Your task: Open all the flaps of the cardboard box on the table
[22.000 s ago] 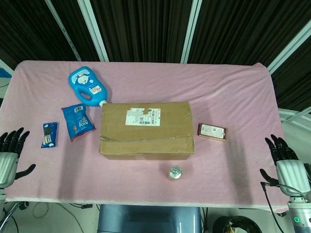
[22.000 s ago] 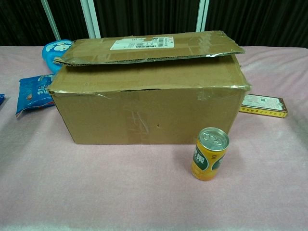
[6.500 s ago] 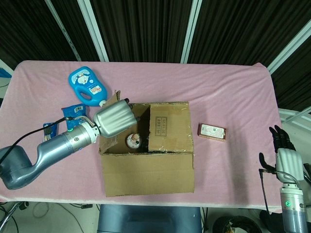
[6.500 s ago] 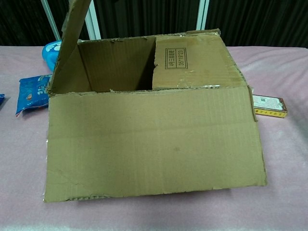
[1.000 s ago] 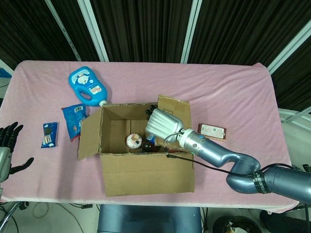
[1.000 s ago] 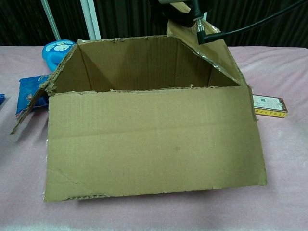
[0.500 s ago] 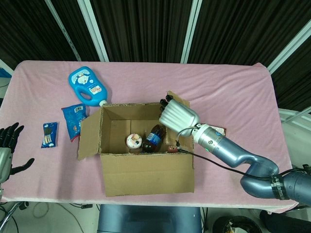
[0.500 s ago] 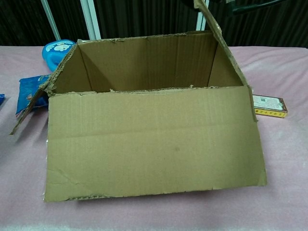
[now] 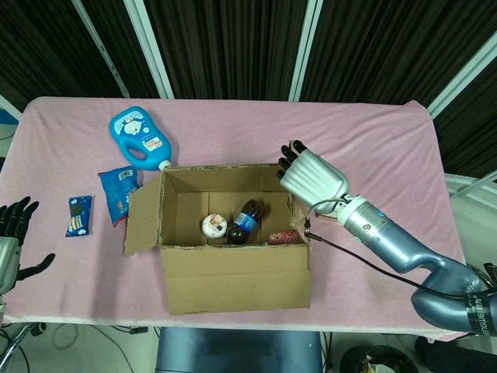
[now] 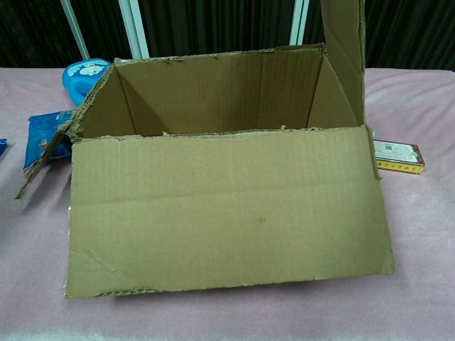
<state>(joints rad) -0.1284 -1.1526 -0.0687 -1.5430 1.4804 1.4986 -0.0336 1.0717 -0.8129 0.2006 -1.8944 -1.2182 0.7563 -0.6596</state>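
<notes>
Last flap going up on the cardboard box [image 9: 233, 233] mid-counter [image 9: 373, 148].
Right hand [image 9: 312, 176], fingers curled and gripping nothing, presses the upright right flap [image 10: 345, 42] outward; left hand [image 9: 12, 225] waits open at the counter's edge.

A pink cloth covers the bench [image 9: 373, 140]. At far left lies a blue bottle [image 9: 138, 138]. Nearer, a blue snack bag [image 9: 123, 193] lies beside a small blue cookie packet [image 9: 78, 215] to its left. A flat red packet [image 10: 395, 155] lies at the right.
</notes>
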